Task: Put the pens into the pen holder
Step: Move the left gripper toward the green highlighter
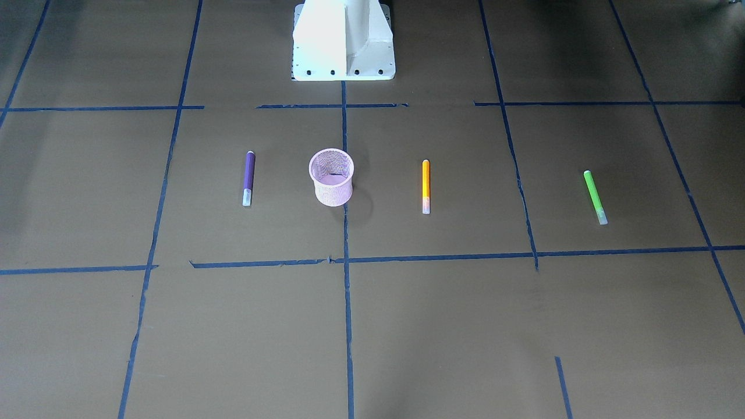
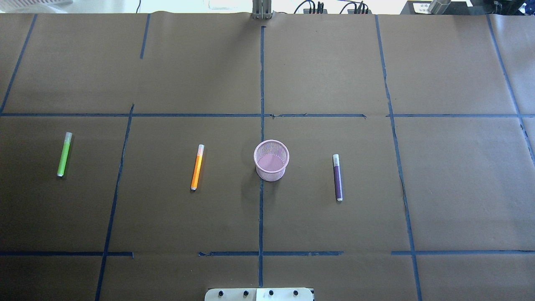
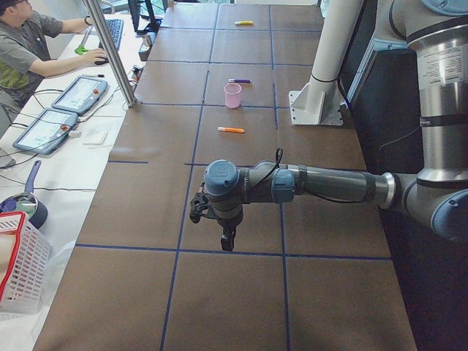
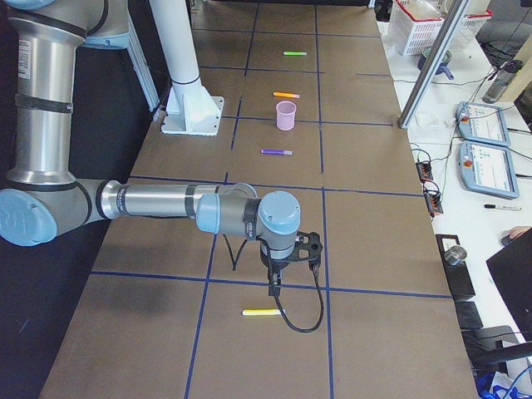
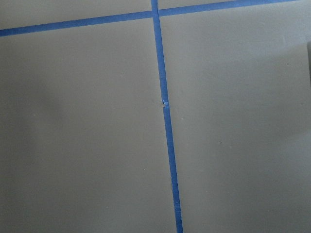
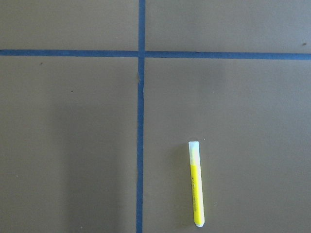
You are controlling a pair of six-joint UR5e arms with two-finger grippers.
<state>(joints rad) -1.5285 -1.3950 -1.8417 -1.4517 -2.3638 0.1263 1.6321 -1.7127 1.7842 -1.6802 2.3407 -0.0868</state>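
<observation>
The table (image 2: 188, 71) is plain brown, crossed by a grid of dark blue tape (image 2: 262, 83). On it lie a purple pen (image 2: 337, 177), an orange pen (image 2: 197, 167), a bright green pen (image 2: 64, 154) and a yellow pen (image 6: 196, 187), each pale at the cap end. The mesh cup (image 2: 271, 173) is pink.

Overhead and front cameras opposite, both above pen holder (image 2: 271, 172)

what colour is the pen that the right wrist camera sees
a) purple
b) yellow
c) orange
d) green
b: the right wrist view shows one yellow pen with a pale cap end, lying flat on the brown table, clear of the blue tape line.
</observation>
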